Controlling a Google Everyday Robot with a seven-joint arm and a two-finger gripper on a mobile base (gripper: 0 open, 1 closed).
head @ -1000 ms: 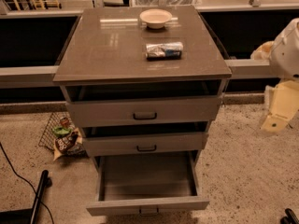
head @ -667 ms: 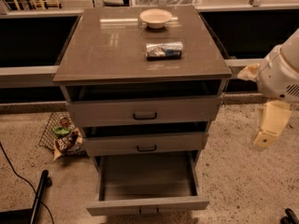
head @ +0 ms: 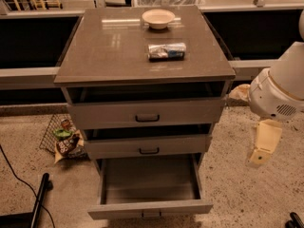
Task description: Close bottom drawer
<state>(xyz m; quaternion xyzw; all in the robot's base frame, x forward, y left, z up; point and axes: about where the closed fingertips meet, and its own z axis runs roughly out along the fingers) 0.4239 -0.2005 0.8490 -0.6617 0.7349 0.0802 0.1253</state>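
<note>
The bottom drawer (head: 149, 207) of the grey cabinet (head: 118, 51) is pulled far out and looks empty inside. Its narrow front panel faces me at the lower edge of the view, with a small dark handle (head: 151, 214) at centre. My gripper (head: 262, 146) hangs as a cream-coloured piece below the white arm (head: 280, 87), to the right of the cabinet. It is level with the middle drawer, apart from all the drawers, and holds nothing I can see.
The top drawer (head: 147, 114) and middle drawer (head: 148, 147) stand slightly out. A bowl (head: 158, 18) and a wrapped packet (head: 166, 51) lie on the cabinet top. A wire basket (head: 64, 137) with snack bags sits on the floor at left. A black cable and post (head: 38, 201) are at lower left.
The arm and gripper have moved down and left, closer to the cabinet's right side. The drawers have not moved.
</note>
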